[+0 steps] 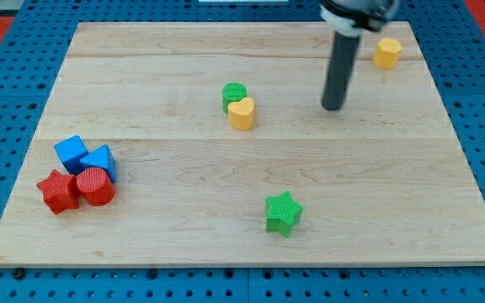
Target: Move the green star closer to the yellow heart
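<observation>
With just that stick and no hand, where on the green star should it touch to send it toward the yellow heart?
It can only push. The green star lies below and right of the yellow heart, so my tip should probably go around to the star's lower-right side and press there, ideally in a notch between two points to keep from slipping off.

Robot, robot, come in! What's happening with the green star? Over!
My tip up top, far from star. Green star near bottom, untouched. Yellow heart mid-board, green cylinder touching it. Path clear.
</observation>
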